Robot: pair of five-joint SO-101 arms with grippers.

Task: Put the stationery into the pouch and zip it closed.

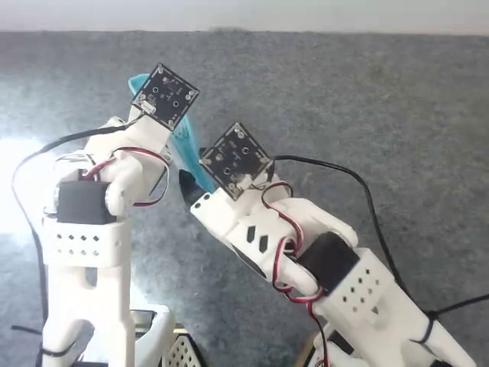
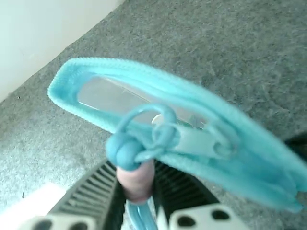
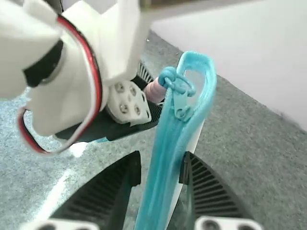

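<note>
Right tool (image 3: pixel 160 168): part open around the edge of the turquoise pouch (image 3: pixel 169 143), one black jaw on each side.
Left tool (image 2: pixel 135 181): closed on a pink end piece (image 2: pixel 136 181) of the zip cord (image 2: pixel 144 115), just under the blue knot (image 2: pixel 122 151).
Pouch: held in the air between the two tools, not touching the surface (image 2: pixel 216 43).
Slider (image 2: pixel 194 141): near one end of the pouch.
Surface: grey and rough, with a white wall (image 2: pixel 38 28) behind it.

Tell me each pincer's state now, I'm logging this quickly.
Left pincer: closed on the pink end piece of the zip cord.
Right pincer: part open around the pouch.
</note>
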